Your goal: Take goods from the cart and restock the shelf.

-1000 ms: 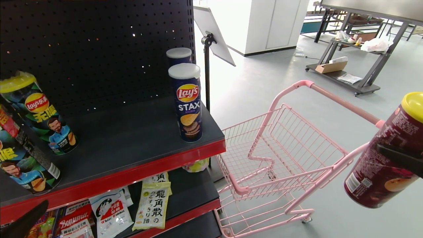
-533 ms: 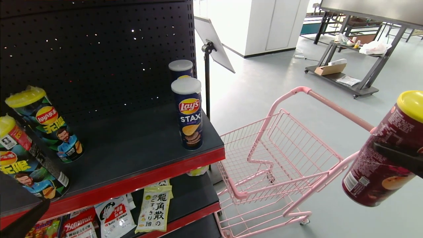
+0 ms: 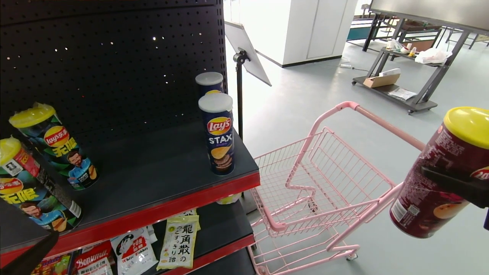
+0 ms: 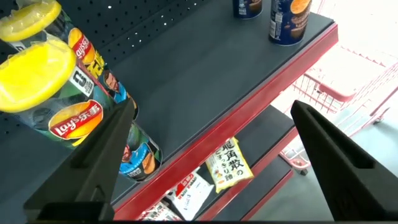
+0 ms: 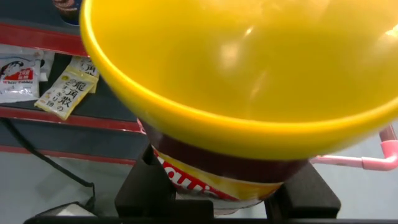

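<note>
A maroon chip can (image 3: pixel 424 206) with a yellow lid hangs tilted at the right, over the floor beside the pink cart (image 3: pixel 324 179). My right gripper (image 3: pixel 458 185) is shut on it; the can's lid (image 5: pixel 249 93) looms above that gripper (image 5: pixel 227 196). The cart basket holds nothing. On the black shelf (image 3: pixel 153 168) with a red edge stand two blue cans (image 3: pixel 217 133) at its right end and two green yellow-lidded cans (image 3: pixel 53 145) at its left. My left gripper (image 4: pixel 211 162) is open in front of the shelf, beside the green cans (image 4: pixel 62 93), with nothing between its fingers.
Snack bags (image 3: pixel 177 240) lie on the lower shelf. A board on a black stand (image 3: pixel 244 42) rises behind the shelf's right end. A metal rack (image 3: pixel 405 76) with boxes stands far right. Grey floor lies open around the cart.
The head camera has shifted, so the shelf sits lower in the picture. The maroon can in my right gripper has come slightly left, toward the shelf.
</note>
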Robot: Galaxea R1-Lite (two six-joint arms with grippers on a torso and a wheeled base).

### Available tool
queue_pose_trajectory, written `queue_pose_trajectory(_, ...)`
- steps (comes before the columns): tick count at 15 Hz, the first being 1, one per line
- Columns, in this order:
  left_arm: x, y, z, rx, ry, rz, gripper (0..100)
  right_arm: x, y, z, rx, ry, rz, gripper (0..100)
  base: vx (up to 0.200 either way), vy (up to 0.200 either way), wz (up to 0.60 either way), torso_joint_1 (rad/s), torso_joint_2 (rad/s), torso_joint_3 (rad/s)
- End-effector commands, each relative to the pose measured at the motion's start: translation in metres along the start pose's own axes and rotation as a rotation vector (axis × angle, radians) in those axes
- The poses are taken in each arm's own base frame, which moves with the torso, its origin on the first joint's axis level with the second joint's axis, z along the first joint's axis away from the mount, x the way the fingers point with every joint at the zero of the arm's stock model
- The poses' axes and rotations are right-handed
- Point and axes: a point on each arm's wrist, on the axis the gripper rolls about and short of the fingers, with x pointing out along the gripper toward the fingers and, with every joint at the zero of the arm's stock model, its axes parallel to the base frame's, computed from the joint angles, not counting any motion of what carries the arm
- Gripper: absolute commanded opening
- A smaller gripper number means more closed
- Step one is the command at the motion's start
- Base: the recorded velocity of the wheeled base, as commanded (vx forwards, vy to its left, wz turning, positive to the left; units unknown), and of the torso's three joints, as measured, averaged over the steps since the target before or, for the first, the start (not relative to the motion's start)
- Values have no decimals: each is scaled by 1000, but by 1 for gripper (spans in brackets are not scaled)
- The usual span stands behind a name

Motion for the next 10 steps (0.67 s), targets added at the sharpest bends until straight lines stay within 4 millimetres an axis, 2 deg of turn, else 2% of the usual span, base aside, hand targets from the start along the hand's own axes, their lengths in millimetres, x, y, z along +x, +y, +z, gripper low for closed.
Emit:
queue_pose_trajectory(1,0,0,-1,4,2,0,100,8,0,3,-5,16,14,0,0,0,0,0,0,0)
queue_pose_trajectory(2,1,0,-1,4,4,-1,100,9,0,5,-6,9,14,0,0,0,0,0,0,0)
queue_pose_trajectory(4,1,0,-1,5,5,-1,100,16,-1,10,-6,13,24,0,0,0,600,5,7,5)
queue_pose_trajectory(9,3,-1,-2,17,21,-4,100,16,1,5,-5,17,52,0,0,0,600,4,1,0)
queue_pose_trajectory(10,4,0,-1,38,22,-4,100,14,1,3,-4,20,50,0,0,0,0,0,0,0)
